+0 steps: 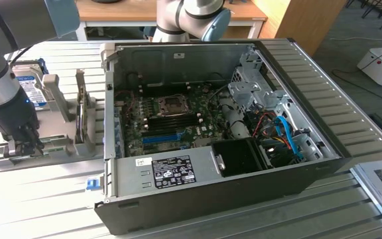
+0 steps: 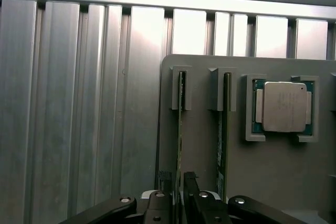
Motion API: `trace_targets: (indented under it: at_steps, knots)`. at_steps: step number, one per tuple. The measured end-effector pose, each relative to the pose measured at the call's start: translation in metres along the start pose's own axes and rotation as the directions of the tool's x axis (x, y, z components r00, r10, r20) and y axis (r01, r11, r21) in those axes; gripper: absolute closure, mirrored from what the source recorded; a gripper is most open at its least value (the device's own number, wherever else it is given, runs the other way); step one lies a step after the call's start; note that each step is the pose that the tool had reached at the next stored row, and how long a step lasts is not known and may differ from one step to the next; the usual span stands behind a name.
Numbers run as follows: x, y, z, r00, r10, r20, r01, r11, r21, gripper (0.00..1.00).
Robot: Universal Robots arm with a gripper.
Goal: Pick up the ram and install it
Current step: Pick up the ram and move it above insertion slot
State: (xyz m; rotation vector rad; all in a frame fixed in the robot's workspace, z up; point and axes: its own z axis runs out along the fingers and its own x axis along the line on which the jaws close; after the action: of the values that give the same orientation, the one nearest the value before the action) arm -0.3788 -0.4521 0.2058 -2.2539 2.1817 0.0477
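A robot arm reaches down at the exterior view's left, its gripper (image 1: pixel 25 145) lowered into a grey holder tray (image 1: pixel 78 145) that sits on a slatted metal table (image 1: pixel 45 199) beside an open computer case (image 1: pixel 211 191). From the wrist camera, the tray holds 2 thin green memory sticks standing on edge in parallel slots, with a square processor chip (image 2: pixel 283 106) resting in its own pocket just beside them. The gripper's jaws are nearly closed. Its 2 dark fingers (image 2: pixel 190 183) flank the ram (image 2: pixel 180 129), the stick farther from the chip, 1 on each side, close to it but not visibly pressing. The second stick (image 2: pixel 224 129) stands just beside the nearer finger. Inside the case, well apart from the tray, the motherboard (image 1: pixel 171 124) lies exposed with its dark memory slots showing no stick in them. By my reading, the pick-up step is in hand and installation has not begun. The grasp calls for care — the jaws need to meet the thin board squarely, and the lift wants to run straight out of the slots without brushing the neighbouring stick.
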Motion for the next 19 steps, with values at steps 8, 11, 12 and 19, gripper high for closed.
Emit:
trace_targets:
  at_steps: [8, 11, 12, 19]
  knots:
    - [0.0001, -0.0001, 0.0018, 1.0000, 0.000, -0.0001, 0.000, 1.0000, -0.0001, 0.76]
    - [0.0001, -0.0001, 0.0019, 1.0000, 0.000, -0.0002, 0.000, 1.0000, -0.0001, 0.76]
    - [0.0001, -0.0002, 0.0020, 1.0000, 0.000, -0.0001, 0.000, 1.0000, 0.0000, 0.76]
    - [0.0002, -0.0044, 0.0020, 1.0000, 0.000, 0.0000, 0.000, 1.0000, 0.0001, 0.76]
